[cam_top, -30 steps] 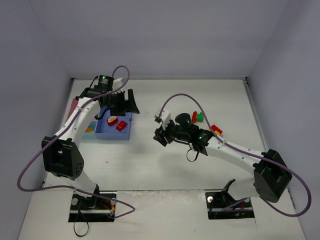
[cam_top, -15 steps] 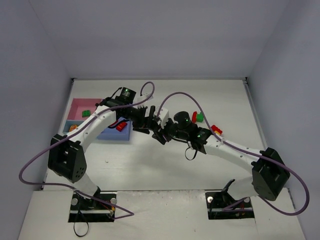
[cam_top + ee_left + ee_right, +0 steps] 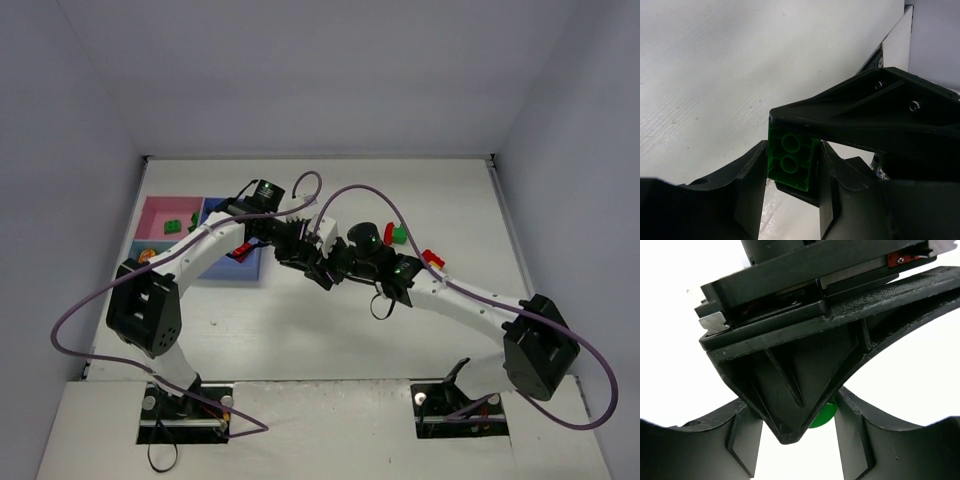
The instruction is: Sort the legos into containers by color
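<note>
In the middle of the top view, the left gripper (image 3: 792, 155) has its fingers narrowed onto a green lego (image 3: 791, 161). The right gripper (image 3: 792, 407) grips the same brick narrowly. The containers (image 3: 152, 215) lie to the left.

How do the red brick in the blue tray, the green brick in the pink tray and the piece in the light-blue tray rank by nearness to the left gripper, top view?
1. Red brick, blue tray, just left of the left gripper.
2. Green brick, pink tray, farther left and back.
3. Piece, light-blue tray, far left.
</note>
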Motion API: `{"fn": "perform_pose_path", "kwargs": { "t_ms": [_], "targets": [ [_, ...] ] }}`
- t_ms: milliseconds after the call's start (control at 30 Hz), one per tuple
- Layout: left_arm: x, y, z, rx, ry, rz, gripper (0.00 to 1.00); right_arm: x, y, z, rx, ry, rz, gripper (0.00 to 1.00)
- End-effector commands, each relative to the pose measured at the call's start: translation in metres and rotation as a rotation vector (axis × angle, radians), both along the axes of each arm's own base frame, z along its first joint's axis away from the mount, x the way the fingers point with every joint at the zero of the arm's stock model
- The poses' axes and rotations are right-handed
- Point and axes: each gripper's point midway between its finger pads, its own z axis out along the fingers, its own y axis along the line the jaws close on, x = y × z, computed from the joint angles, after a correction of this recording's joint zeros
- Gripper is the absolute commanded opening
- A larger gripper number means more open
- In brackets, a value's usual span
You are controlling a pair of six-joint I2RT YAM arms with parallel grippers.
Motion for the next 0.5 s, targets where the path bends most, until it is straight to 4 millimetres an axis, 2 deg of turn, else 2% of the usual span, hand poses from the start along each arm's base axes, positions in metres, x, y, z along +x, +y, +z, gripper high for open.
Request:
{"fn": "perform_pose_path", "kwargs": {
  "t_ms": [0, 33, 67, 100, 133, 200, 233, 300, 400, 433, 467],
  "targets": [
    [0.015, 0.001, 0.018, -0.010, -0.107, 0.028, 0.10, 0.010, 0.012, 0.050, 0.113, -0.110, 0.004, 0.11],
    [0.017, 0.002, 0.019, -0.005, -0.119, 0.032, 0.08, 0.012, 0.011, 0.048, 0.109, -0.107, -0.005, 0.15],
    [0.019, 0.004, 0.020, 0.000, -0.132, 0.041, 0.04, 0.012, 0.011, 0.046, 0.109, -0.098, -0.015, 0.27],
    [0.021, 0.006, 0.021, 0.006, -0.143, 0.043, 0.04, 0.014, 0.010, 0.046, 0.109, -0.093, -0.029, 0.35],
    [0.022, 0.008, 0.021, 0.013, -0.150, 0.048, 0.04, 0.017, 0.008, 0.045, 0.106, -0.090, -0.047, 0.49],
    [0.030, 0.021, 0.018, 0.061, -0.158, 0.082, 0.04, 0.022, 0.005, 0.043, 0.103, -0.074, -0.079, 0.62],
    [0.035, 0.027, 0.020, 0.073, -0.177, 0.088, 0.04, 0.025, 0.002, 0.043, 0.105, -0.072, -0.102, 0.73],
    [0.043, 0.043, 0.016, 0.130, -0.182, 0.126, 0.04, 0.032, -0.004, 0.044, 0.113, -0.056, -0.148, 0.80],
    [0.066, 0.084, 0.017, 0.239, -0.221, 0.219, 0.04, 0.042, -0.016, 0.049, 0.133, -0.027, -0.211, 0.85],
    [0.078, 0.104, 0.018, 0.271, -0.232, 0.267, 0.05, 0.045, -0.020, 0.049, 0.139, -0.019, -0.229, 0.86],
    [0.088, 0.116, 0.024, 0.299, -0.256, 0.308, 0.05, 0.054, -0.030, 0.050, 0.142, -0.015, -0.268, 0.86]
  ]
}}
